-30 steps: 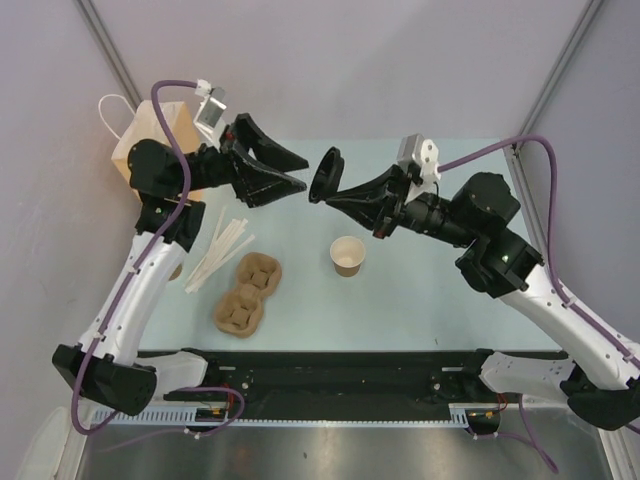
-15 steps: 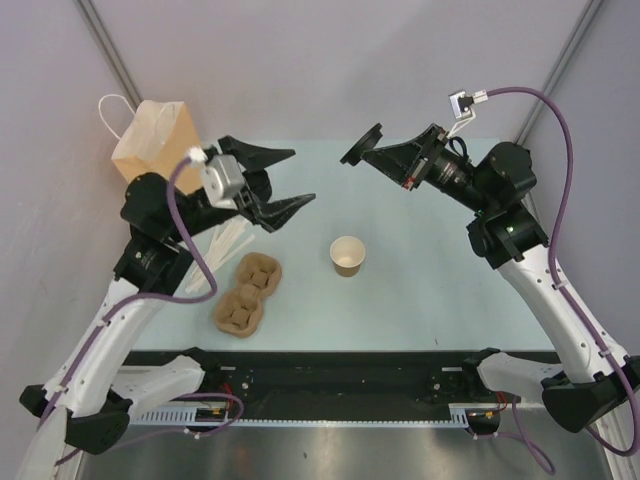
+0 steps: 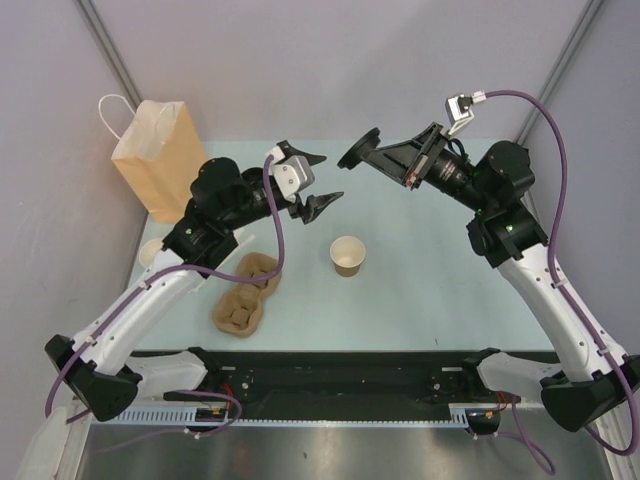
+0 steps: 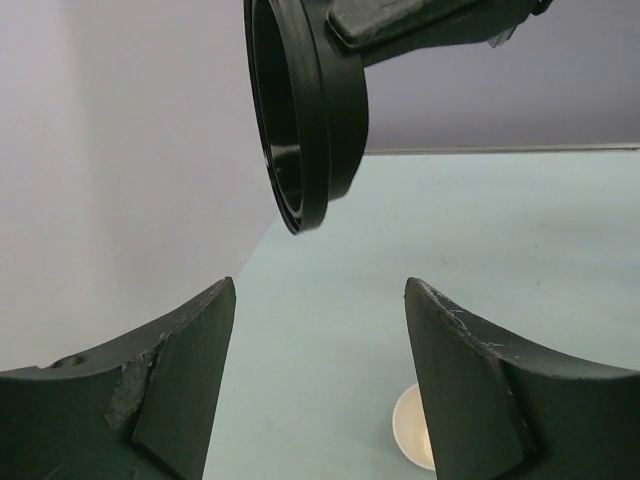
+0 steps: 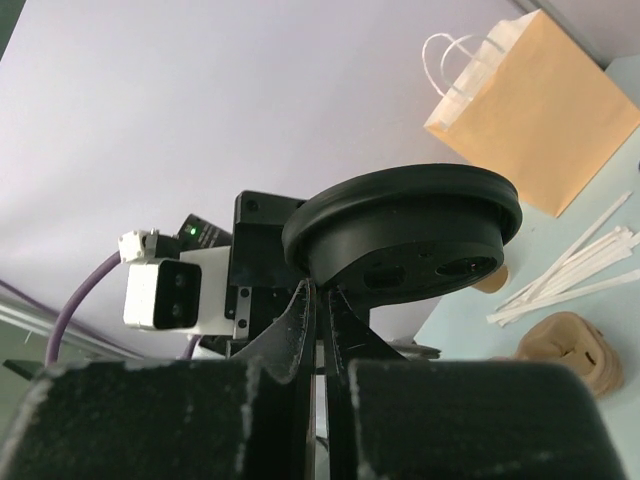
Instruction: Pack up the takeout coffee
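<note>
Starting at the near edge, the pulp cup carrier (image 3: 245,293) is seen lying flat with its wells unfilled, just beside the left forearm, which has been swung forward over the table within the last second. Beyond it, the paper cup (image 3: 346,255) is found upright on the table (image 3: 430,300), apart from everything and without a lid, where it stood a second ago. No lidded cup is shown in any view, so the takeout coffee is judged not yet assembled: its cup is on the table and its black lid (image 3: 360,150) is in the air.

Above and beyond the cup, the left gripper (image 3: 330,177) is carried with its jaws spread and nothing between them. It has been brought from the bag's side toward the table's middle, and the lid is seen close ahead at the top of the left wrist view. The right gripper (image 3: 374,153) is clenched on the lid's edge, with the lid held tilted. A second ago the lid was held nearer the centre, close to the left fingers. It has since been drawn back toward the far right, with hardly any shift in the last half second.

Farthest off, the paper bag (image 3: 158,160) stands upright at the far left corner, no longer covered by the left arm. The lid is judged settled in the right claw and the left claw freed. Capping and bagging are still to be done.
</note>
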